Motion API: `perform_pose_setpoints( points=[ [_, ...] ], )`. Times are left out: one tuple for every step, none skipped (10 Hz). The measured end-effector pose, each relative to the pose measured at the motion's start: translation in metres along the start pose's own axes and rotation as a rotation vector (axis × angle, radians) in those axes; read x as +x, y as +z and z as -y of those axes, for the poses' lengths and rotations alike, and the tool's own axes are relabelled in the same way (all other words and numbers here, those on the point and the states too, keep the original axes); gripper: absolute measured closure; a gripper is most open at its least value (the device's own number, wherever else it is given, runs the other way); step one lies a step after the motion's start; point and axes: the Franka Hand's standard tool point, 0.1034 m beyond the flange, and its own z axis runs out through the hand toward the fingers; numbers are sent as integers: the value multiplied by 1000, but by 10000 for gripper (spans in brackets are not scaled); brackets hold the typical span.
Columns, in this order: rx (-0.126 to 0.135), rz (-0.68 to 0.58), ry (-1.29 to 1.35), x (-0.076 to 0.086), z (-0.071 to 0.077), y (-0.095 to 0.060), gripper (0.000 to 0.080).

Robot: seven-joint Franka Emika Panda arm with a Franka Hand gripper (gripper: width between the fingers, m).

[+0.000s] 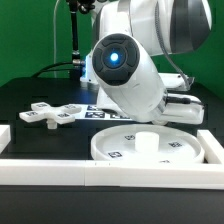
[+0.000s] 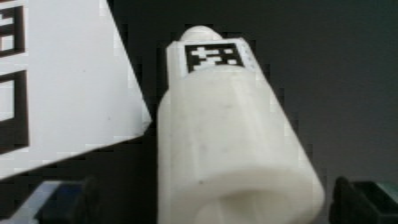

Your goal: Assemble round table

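Note:
In the wrist view the short thick white cylinder leg [image 2: 228, 140] lies on the black table, a square tag on its far end. My gripper [image 2: 210, 208] is open and straddles the leg's near end. One dark finger [image 2: 68, 200] stands well off the leg and the other [image 2: 363, 200] is close beside it. In the exterior view the large rimmed round disc [image 1: 150, 147] lies flat at the front with a small hub at its centre. The cross-shaped foot piece [image 1: 52, 114] lies at the exterior view's left. The arm hides the gripper and the leg there.
The marker board [image 2: 54, 90] lies close beside the leg and shows behind the disc in the exterior view [image 1: 100, 113]. Long white border bars [image 1: 90, 172] run along the front and the exterior view's right side of the table.

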Motion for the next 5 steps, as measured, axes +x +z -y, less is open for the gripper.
perform_pose_setpoints(
  points=[
    [-1,4,1,-1,-1,2,151],
    [-2,5,0,-1,0,3,273],
    [-5,5,-3,-2,1,4,394],
    [-8,6,-6,-2,2,4,394],
    [-8,5,-11,-2,2,5,392]
  ],
)
